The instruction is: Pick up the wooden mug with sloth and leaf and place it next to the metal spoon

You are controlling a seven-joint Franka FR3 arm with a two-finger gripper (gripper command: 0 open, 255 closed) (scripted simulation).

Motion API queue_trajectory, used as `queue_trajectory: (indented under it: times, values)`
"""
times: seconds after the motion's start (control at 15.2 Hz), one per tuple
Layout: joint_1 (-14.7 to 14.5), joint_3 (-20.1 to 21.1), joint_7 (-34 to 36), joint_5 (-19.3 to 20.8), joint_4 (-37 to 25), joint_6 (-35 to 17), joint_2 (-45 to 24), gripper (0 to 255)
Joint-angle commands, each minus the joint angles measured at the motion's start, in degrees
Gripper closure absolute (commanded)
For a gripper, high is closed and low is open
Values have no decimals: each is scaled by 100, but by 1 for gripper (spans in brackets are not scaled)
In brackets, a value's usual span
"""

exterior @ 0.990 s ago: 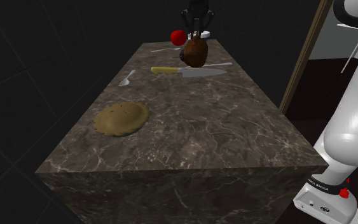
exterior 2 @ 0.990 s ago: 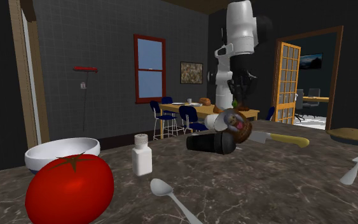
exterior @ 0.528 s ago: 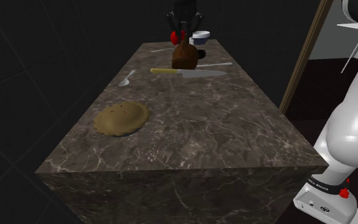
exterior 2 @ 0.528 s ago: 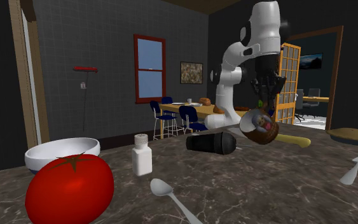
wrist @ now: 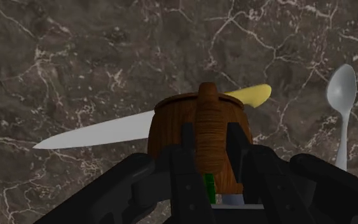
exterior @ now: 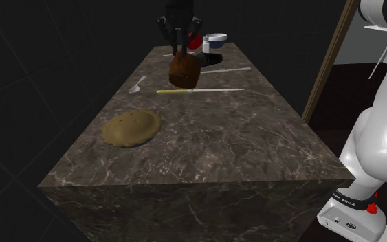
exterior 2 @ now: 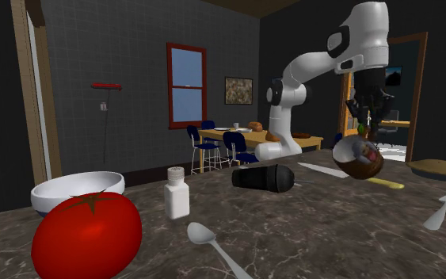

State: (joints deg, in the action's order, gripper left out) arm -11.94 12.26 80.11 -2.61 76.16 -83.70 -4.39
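While the fingers (wrist: pixel 187 153) are squeezing its handle, the brown mug (wrist: pixel 199 124) is hanging above the counter (exterior: pixel 253 137). It is floating over the knife (wrist: pixel 95 135), near the spoon (wrist: pixel 341 89) by the counter's edge.

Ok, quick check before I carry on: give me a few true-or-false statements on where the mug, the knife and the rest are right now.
1. The gripper is shut on the mug's handle. True.
2. A pie and a spoon lie on the counter. True.
3. The mug stands on the counter beside the spoon. False: it hangs in the gripper above the knife, apart from the spoon.
4. The knife has a red handle. False: the handle is yellow.
5. The tomato sits inside the bowl. False: it lies on the counter, in front of the bowl in the second exterior view.
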Motion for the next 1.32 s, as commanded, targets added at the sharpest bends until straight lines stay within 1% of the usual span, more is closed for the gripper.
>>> queue_trajectory:
  times: [0.0, 0.33, 0.73, 1.25]
  values:
    - [-170, 136, 300, 59, -183, 20, -145, 255]
    - [-633, 435, 1010, 259, -726, 117, -576, 255]
    - [-568, 413, 942, 173, 129, -469, -298, 255]
    - [-521, 397, 874, 104, 1056, -1174, -70, 255]
